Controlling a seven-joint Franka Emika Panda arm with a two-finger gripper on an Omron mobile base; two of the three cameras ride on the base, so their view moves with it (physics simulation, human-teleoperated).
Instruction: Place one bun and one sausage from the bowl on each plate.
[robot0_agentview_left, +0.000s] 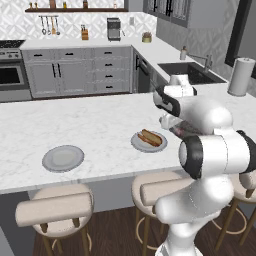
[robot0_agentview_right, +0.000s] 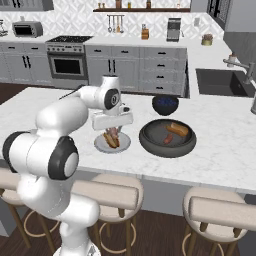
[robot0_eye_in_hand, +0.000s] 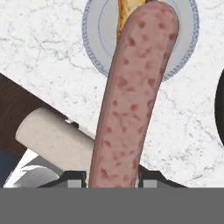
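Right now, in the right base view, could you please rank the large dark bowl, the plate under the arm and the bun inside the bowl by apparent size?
1. Large dark bowl
2. Plate, partly hidden by the arm
3. Bun

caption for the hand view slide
Hand shut on a sausage above a plate already holding a bun.

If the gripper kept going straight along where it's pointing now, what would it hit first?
Most likely the countertop beside the near plate that carries a bun: the gripper, shut on a sausage, points at it. Depth is unclear.
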